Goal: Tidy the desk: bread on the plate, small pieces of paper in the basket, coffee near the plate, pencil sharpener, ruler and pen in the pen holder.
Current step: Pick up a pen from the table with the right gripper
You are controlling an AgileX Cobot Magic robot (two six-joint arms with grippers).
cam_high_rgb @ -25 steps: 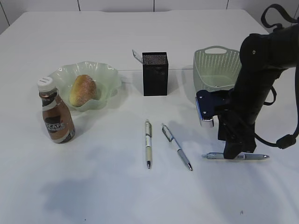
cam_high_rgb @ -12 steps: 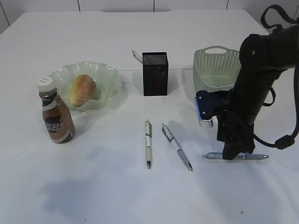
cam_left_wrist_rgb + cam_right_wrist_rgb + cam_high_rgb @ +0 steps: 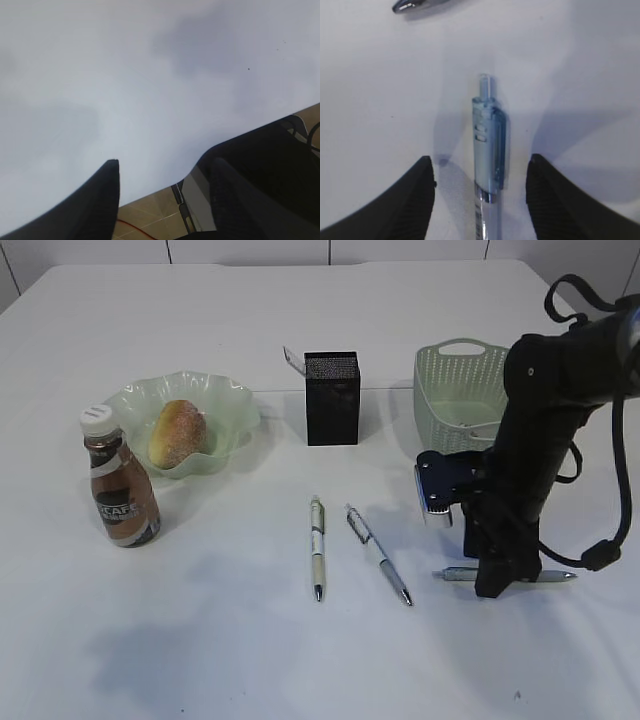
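The step in hand is the pen pickup. The right claw stands wide on the desk, fingers straddling the blue pen, which lies in front of the basket. Next it must close, lift, and carry the pen to the pen holder. The left claw is wide, empty.

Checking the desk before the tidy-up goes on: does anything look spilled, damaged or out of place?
Nothing looks spilled or damaged. Three pens lie loose on the desk instead of standing in the pen holder: a cream pen, a silver pen, and a clear blue pen lying between the right gripper's open fingers.
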